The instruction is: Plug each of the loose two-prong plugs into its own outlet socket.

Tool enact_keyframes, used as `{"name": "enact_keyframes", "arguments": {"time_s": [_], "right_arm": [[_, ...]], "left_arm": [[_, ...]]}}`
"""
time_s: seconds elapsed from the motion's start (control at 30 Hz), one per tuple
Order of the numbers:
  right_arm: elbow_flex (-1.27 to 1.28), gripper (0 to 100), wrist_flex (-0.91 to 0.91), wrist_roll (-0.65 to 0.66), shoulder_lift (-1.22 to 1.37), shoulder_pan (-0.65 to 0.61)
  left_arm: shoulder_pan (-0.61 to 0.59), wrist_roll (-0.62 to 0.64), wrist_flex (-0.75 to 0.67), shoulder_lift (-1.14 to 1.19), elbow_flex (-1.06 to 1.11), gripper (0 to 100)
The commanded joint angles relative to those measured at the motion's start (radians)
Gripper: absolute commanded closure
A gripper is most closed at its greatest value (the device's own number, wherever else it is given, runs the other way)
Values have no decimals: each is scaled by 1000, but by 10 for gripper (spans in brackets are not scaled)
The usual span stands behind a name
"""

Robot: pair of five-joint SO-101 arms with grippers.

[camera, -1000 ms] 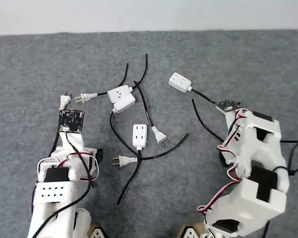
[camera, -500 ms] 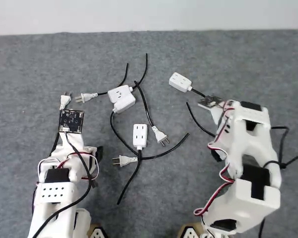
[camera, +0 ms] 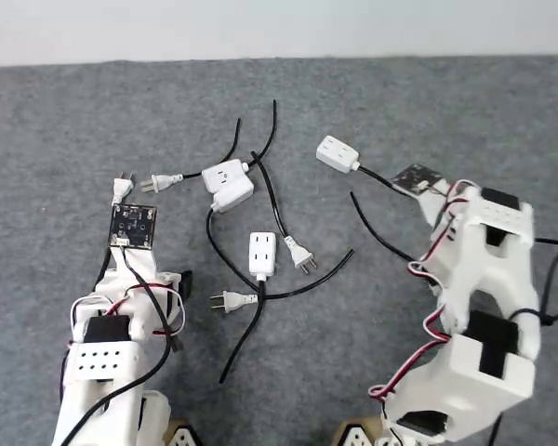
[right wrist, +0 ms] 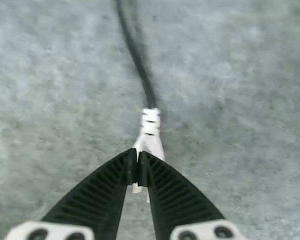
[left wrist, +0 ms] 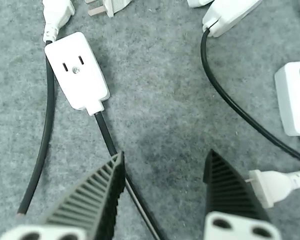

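A: Where's the high view?
B: Fixed overhead, off the arms, looking down across the grey mat (camera: 465,102).
A: The wrists?
B: Close, aimed down at that mat; left shares the white sockets (left wrist: 77,70)

5 white sockets (camera: 337,153) and 4 two-prong plugs (camera: 225,300) are resting around the grey surface (camera: 465,102), with 2 arms (camera: 112,362) standing alongside.

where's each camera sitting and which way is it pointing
High view: overhead, looking down at the grey mat, outlets and loose plugs; the left arm and right arm show.
Left wrist view: on the left wrist, looking past the open left end effector at a white outlet and black cord.
Right wrist view: on the right wrist, looking along the right end effector, shut on a white plug.
Shared: high and left wrist views both show outlets, plugs and the mat.
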Motion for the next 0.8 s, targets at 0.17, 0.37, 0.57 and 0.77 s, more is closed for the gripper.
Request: {"name": "enact_keyframes", "arguments": {"time_s": [0.17,0.37,0.57,0.77], "right_arm": [[-60,990,-81,74,81,39],[-72,990,-128,75,133,35],[-201,921,39,69,133,-2],[-247,902,102,68,134,-56]], "left_arm": [[6,-2,-26,-12,-10,761],[8,-2,-26,-12,-10,761],[6,-2,-26,-12,-10,761],[6,-2,-26,-12,-10,761]]}}
